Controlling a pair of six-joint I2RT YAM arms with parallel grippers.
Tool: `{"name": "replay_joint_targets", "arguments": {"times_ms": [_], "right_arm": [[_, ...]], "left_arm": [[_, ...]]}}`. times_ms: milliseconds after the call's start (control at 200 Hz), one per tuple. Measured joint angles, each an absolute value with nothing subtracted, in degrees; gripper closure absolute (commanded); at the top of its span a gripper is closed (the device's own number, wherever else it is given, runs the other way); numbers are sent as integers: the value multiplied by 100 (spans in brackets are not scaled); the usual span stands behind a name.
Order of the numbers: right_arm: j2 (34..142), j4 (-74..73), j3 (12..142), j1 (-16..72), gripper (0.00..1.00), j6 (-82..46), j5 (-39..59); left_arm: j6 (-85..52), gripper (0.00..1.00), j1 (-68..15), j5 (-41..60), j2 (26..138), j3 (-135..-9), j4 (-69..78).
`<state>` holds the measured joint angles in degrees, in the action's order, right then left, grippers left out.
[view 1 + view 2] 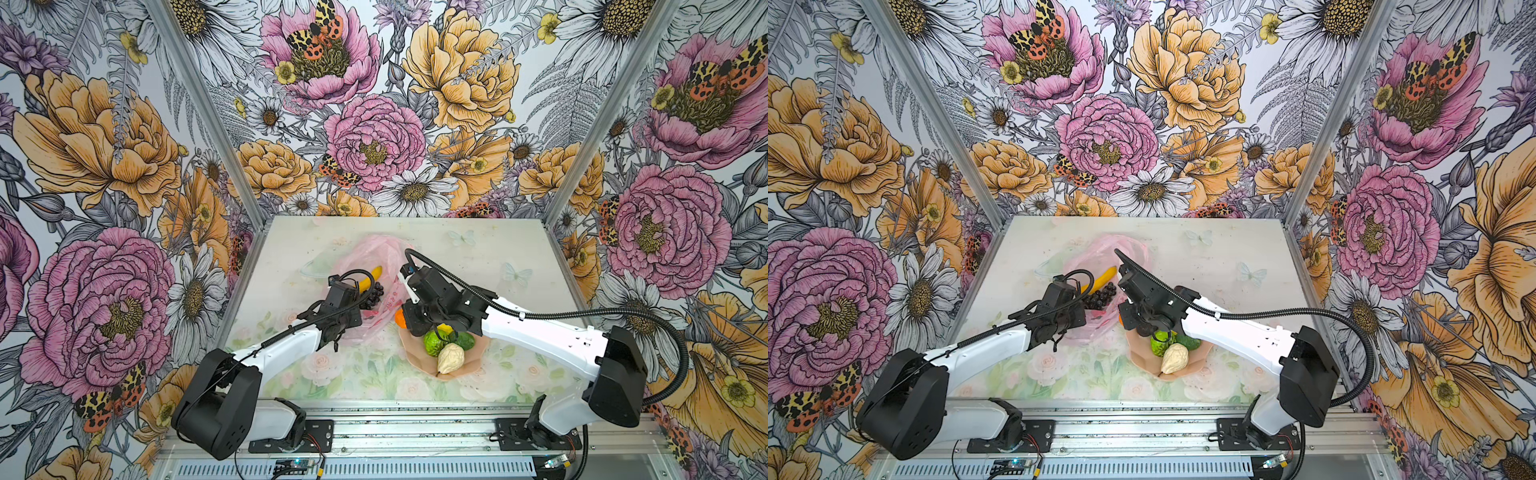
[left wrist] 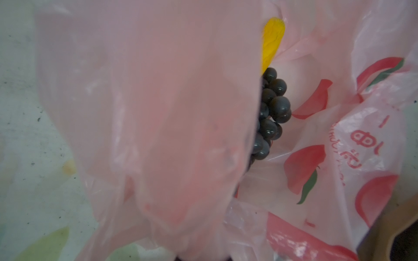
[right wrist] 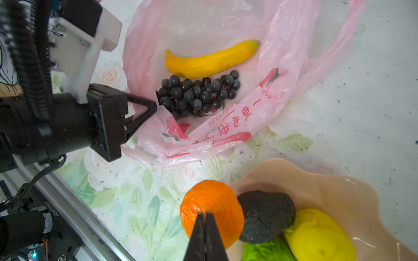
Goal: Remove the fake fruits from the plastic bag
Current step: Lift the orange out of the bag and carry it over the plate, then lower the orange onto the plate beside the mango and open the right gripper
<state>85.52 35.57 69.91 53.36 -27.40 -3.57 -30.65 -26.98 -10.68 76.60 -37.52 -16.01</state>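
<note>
The plastic bag (image 3: 282, 45) is thin, crinkled, see-through pink film with red print, and it lies open on the bench (image 3: 362, 113). 2 fruits lie inside it: a yellow banana (image 3: 210, 61) and, touching it, a bunch of dark grapes (image 3: 199, 95). Just beside the bag, a peach plate (image 3: 339, 187) holds a rough blackish piece (image 3: 267, 217), a lemon (image 3: 316, 235), a bumpy green fruit (image 3: 267, 250) and, seen in a top view, a cream pear (image 1: 451, 359). An orange tangerine (image 3: 210, 201) hangs in the air by the plate's rim.

The left jaws are together, pinched on the bag's edge right beside the grapes. In the left wrist view the film hangs blurred across most of the frame. The right jaws are together. Their tips are over the tangerine, clear of the bag; I cannot tell whether they touch the tangerine.
</note>
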Motion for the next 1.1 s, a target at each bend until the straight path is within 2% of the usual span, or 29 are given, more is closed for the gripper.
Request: {"name": "replay_joint_targets", "arguments": {"times_ms": [370, 761, 1101], "right_arm": [[8093, 3706, 6316, 5815, 100, -2867, -495], [7701, 3806, 5782, 5878, 99, -2956, -847], [6689, 4012, 5317, 5046, 100, -2963, -1140]], "left_arm": [[-3068, 100, -2698, -1026, 7752, -3763, -1476], [-3068, 100, -2698, -1007, 7778, -3763, -1470], [-3068, 100, -2698, -1002, 7778, -3763, -1472]]}}
